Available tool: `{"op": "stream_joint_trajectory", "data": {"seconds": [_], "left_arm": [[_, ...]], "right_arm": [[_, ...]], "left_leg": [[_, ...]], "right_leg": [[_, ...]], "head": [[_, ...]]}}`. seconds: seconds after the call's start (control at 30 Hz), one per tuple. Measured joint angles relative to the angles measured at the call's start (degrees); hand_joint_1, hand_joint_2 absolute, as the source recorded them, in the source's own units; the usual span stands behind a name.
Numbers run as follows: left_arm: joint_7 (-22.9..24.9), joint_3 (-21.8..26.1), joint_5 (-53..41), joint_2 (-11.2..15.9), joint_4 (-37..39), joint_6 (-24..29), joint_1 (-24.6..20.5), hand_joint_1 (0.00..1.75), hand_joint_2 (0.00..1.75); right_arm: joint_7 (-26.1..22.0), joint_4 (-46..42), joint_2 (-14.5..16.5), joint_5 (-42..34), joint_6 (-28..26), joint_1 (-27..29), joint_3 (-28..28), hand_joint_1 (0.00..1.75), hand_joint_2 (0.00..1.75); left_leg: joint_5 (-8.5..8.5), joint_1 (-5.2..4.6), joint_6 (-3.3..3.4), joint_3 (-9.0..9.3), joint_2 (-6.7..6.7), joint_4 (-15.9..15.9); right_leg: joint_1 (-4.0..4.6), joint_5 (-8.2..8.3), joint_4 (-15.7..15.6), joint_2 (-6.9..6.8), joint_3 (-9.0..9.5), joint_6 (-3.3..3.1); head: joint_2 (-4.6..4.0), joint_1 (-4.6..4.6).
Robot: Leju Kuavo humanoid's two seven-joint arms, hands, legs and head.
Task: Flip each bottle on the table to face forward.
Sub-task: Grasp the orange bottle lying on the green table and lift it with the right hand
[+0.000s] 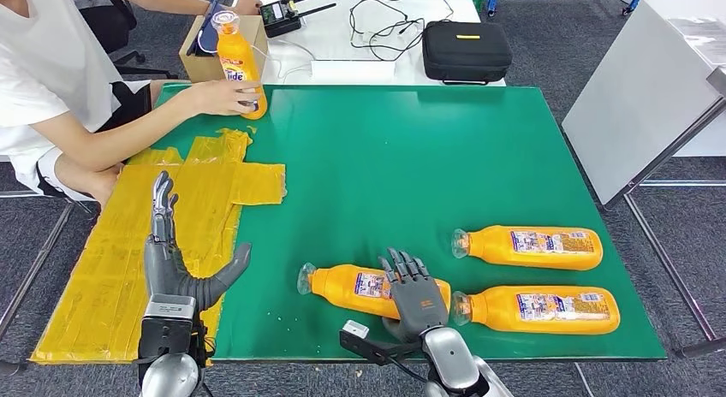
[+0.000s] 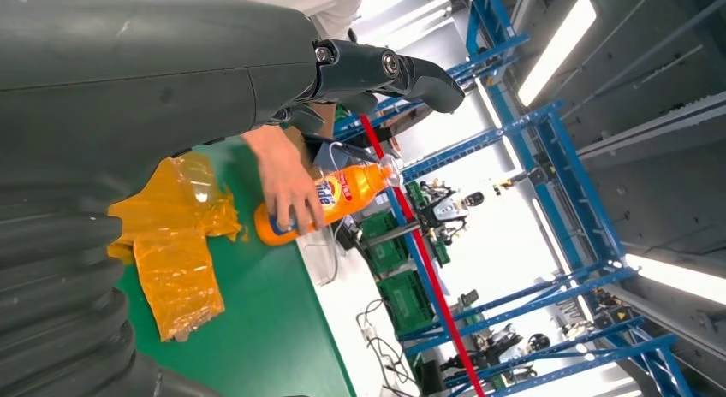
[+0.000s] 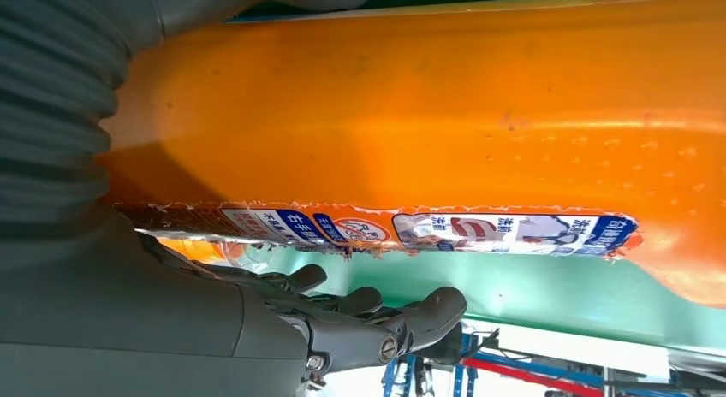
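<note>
Nearest me, my right hand lies over the first lying bottle, fingers spread on it, no grip I can confirm. My left hand hovers open, holding nothing. Two more bottles lie flat beside (all unturned). Across the counter, a person's hand steadies one upright bottle.

The 4 bottles are orange with blue-and-white labels. The table is green, patched with yellow tape at left.
</note>
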Motion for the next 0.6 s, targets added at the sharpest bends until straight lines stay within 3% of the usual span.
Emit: {"op": "stream_joint_trajectory", "data": {"seconds": [0.1,0.6], "left_arm": [[0.01,0.01,0.28,0.00,0.03,-0.21,0.00,0.00,1.75],[0.02,0.58,1.13,-0.33,0.77,-1.07,-0.31,0.00,1.75]], "right_arm": [[0.09,0.31,0.01,0.07,0.10,-0.05,0.00,1.40,1.75],[0.22,1.84,0.05,-0.12,0.69,-1.13,0.02,1.50,1.75]], "left_leg": [[-0.04,0.00,-0.02,0.07,-0.02,0.00],[-0.04,-0.01,-0.02,0.12,-0.10,0.00]], "right_leg": [[0.00,-0.02,-0.01,0.00,-0.05,-0.01],[0.00,-0.03,0.00,-0.01,-0.03,0.02]], "head": [[0.00,0.00],[0.00,0.00]]}}
